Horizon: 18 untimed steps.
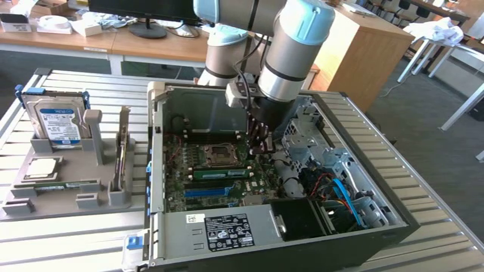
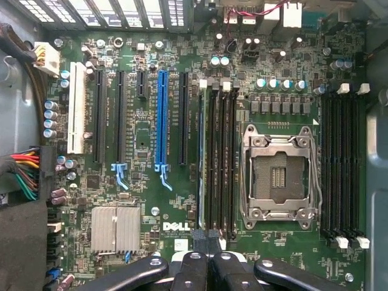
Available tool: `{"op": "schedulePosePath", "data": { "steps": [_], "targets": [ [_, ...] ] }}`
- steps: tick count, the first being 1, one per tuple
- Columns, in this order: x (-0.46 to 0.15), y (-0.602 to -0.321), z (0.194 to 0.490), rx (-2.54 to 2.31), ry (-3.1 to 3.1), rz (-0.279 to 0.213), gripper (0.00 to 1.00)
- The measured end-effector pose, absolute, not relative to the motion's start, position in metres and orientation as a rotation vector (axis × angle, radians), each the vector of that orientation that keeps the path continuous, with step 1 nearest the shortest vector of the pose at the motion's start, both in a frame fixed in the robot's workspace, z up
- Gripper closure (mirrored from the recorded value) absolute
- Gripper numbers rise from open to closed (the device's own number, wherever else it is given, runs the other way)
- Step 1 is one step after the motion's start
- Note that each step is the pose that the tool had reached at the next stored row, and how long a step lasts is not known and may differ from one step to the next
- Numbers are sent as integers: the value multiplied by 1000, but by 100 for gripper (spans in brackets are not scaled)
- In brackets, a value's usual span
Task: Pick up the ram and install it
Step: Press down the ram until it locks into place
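Observation:
A green ram stick (image 1: 219,171) with dark chips stands on edge in a memory slot of the motherboard (image 1: 198,192), beside the open processor socket (image 1: 220,152). In the wrist view the ram's thin top edge (image 2: 201,157) runs along the leftmost of the memory slots left of the socket (image 2: 277,176). My gripper (image 1: 261,144) hangs inside the open computer case, just above the board at one end of those slots. Its black fingers (image 2: 193,270) meet in the middle, so the gripper (image 2: 209,242) is shut with nothing between them. It sits apart from the ram's edge.
The case walls (image 1: 158,170) and drive cage (image 1: 318,141) hem the gripper in. At the exterior view's left a grey fixture (image 1: 68,198) holds a hard drive (image 1: 56,122), a silver chip (image 1: 42,167), another green stick (image 1: 59,185) and an upright card (image 1: 121,158). Cables (image 1: 340,190) lie right of the board.

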State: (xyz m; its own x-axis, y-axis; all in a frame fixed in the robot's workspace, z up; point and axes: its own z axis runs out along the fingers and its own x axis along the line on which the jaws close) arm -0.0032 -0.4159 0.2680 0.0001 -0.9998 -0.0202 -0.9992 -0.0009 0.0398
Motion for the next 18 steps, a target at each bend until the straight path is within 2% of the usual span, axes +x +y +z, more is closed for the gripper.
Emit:
{"op": "schedulePosePath", "data": {
  "steps": [18],
  "targets": [
    [8,-416,268,2212,-2211,-67,90]
  ]
}}
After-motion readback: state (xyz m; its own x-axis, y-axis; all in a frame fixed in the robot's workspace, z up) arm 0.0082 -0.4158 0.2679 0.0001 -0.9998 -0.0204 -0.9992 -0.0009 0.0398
